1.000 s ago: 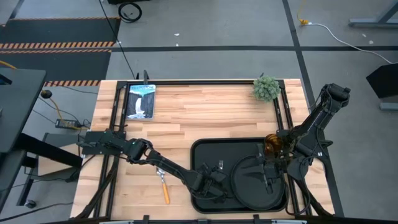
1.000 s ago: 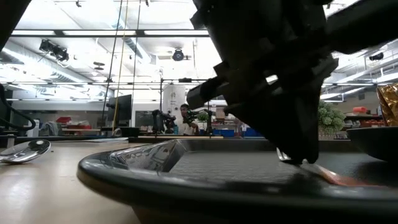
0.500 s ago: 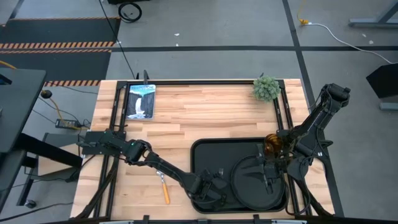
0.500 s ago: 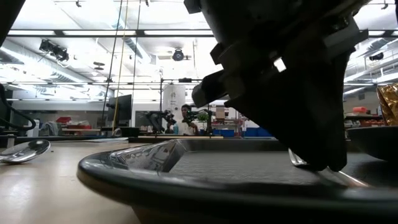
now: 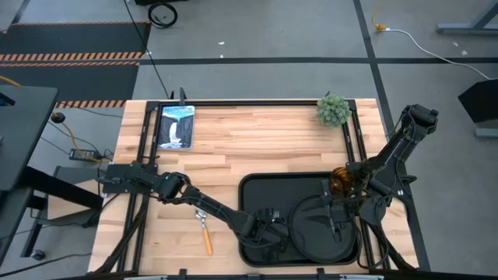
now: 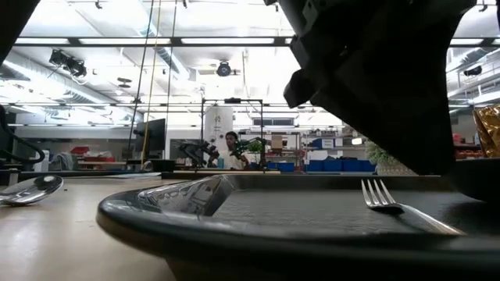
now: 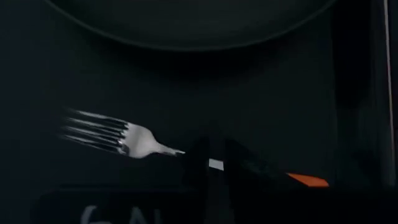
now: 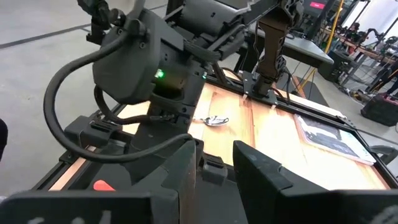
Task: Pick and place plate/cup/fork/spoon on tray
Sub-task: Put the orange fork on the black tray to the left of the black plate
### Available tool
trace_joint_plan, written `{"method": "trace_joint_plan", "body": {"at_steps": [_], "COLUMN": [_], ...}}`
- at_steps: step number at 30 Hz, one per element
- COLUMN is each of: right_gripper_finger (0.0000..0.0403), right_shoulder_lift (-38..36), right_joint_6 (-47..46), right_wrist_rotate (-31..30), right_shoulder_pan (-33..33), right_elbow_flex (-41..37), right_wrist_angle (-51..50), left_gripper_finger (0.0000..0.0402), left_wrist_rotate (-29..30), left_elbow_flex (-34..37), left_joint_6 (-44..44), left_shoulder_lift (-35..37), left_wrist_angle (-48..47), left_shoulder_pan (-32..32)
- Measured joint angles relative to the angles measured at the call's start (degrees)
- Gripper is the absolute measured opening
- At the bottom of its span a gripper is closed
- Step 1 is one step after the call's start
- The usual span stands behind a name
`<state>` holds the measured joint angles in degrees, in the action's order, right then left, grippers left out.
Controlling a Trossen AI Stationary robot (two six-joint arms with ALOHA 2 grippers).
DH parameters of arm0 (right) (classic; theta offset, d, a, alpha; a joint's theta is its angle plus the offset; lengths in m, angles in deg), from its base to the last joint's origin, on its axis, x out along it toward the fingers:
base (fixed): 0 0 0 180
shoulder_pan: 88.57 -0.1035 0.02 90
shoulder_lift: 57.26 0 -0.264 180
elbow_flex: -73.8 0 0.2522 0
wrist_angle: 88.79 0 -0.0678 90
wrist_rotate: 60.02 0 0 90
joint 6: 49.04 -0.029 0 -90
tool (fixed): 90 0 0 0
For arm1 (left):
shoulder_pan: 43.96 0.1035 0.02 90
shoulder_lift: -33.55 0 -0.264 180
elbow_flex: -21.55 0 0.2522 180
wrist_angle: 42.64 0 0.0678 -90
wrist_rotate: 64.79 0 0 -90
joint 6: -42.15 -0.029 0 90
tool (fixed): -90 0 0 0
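Observation:
The fork lies flat on the floor of the black tray, with its silver tines left of the round black plate. The plate sits in the tray's right half. My left gripper hovers just above the fork's shank, slightly open and empty. My right gripper is open and empty over the plate. The amber cup stands at the tray's far right corner. The spoon lies on the wood left of the tray.
A small green plant stands at the far right of the table. A book with a picture on its cover lies at the far left. Bare wood lies between them and beyond the tray. Both arms reach over the tray.
My left gripper has let go of the fork and gone up, clear of it. The fork now lies by itself on the tray floor. My right arm has kept still.

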<state>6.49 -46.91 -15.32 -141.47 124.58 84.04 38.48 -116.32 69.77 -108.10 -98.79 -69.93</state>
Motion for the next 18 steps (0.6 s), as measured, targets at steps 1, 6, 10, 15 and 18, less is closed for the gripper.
{"method": "trace_joint_plan", "body": {"at_steps": [1,6,10,15,18], "right_gripper_finger": [0.0114,0.0114,0.0114,0.0114,0.0114], "right_shoulder_lift": [0.0,0.0,0.0,0.0,0.0], "right_joint_6": [0.0,-0.07,-0.09,-0.63,-1.07], "right_wrist_rotate": [0.0,0.0,0.0,0.0,0.0], "right_shoulder_pan": [0.0,0.0,0.0,0.0,0.0], "right_elbow_flex": [0.0,0.0,0.0,0.0,0.0], "right_wrist_angle": [0.02,0.02,0.02,0.02,0.02], "left_gripper_finger": [0.0052,0.0055,0.0082,0.0152,0.0187], "left_wrist_rotate": [-0.02,-2.31,-5.93,-9.8,-9.8], "left_elbow_flex": [0.0,0.0,0.0,0.0,0.0], "left_joint_6": [-1.32,-10.41,-16.6,-24.0,-32.63], "left_shoulder_lift": [-0.04,-0.13,-0.15,-0.22,-0.22], "left_wrist_angle": [0.02,-0.06,-0.22,-1.95,-3.72], "left_shoulder_pan": [0.22,1.45,2.16,2.82,2.84]}}
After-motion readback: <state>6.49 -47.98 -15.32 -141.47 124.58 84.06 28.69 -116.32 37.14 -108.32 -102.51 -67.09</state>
